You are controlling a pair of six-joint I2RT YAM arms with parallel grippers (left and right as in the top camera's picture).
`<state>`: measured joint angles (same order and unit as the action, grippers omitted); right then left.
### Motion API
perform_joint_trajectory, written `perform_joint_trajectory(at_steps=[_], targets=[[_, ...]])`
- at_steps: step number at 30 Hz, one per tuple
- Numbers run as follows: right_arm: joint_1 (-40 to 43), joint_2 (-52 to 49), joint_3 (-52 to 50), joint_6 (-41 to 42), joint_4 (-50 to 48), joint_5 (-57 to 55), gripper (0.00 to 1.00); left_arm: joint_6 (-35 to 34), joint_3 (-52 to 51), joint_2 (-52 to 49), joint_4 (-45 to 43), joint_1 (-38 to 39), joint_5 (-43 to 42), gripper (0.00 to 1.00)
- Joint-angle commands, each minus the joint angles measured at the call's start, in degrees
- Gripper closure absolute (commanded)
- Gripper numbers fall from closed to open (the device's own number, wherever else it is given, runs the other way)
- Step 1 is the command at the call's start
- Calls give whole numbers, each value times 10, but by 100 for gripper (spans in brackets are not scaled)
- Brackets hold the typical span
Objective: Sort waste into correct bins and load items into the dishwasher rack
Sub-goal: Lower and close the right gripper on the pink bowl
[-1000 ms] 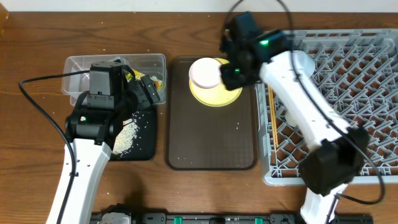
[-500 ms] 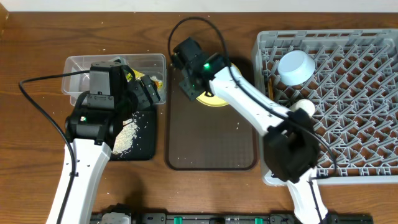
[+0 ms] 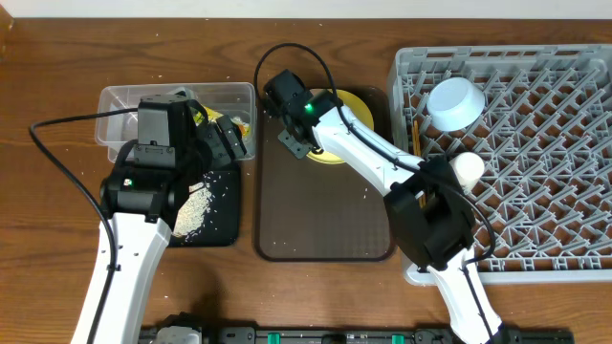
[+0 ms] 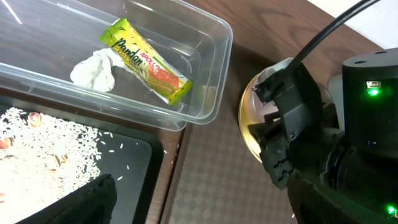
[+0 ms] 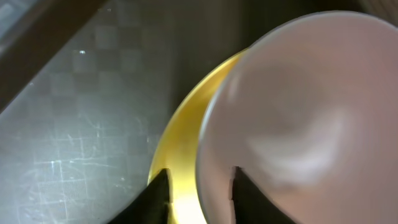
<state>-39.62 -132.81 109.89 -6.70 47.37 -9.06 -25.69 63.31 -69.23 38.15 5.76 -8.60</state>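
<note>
Overhead, your right gripper (image 3: 295, 134) hung over the yellow plate (image 3: 359, 103). Left wrist: your left gripper (image 4: 196, 208) gaped empty near the clear tub (image 4: 214, 93). Right wrist: spread fingers (image 5: 158, 193) straddled the pink bowl (image 5: 298, 118)'s rim; a shallow pinch might slip.

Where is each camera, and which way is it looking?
Overhead: above the table, looking straight down; sees left arm, right arm and rack.
Left wrist: on the left arm, tilted down at tub, wrapper and rice; one of its own fingers shows bottom left.
Right wrist: on the right arm, very close to pink bowl on plate; own fingertips at the bottom.
Shared: overhead and left wrist both show tub, plate and right arm.
</note>
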Motion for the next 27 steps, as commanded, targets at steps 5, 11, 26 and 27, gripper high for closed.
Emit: perform_joint_trajectory(at_steps=[5,11,26,27], targets=[[5,-5,10,-2,13,-17,87,1,7,0,0,-2,3,10],[6,3,10,37,26,-25,99,1,7,0,0,-2,3,10],[63,252,11,98,54,26,99,1,7,0,0,-2,3,10],[84,272,11,98,56,52,99,1,7,0,0,-2,3,10]])
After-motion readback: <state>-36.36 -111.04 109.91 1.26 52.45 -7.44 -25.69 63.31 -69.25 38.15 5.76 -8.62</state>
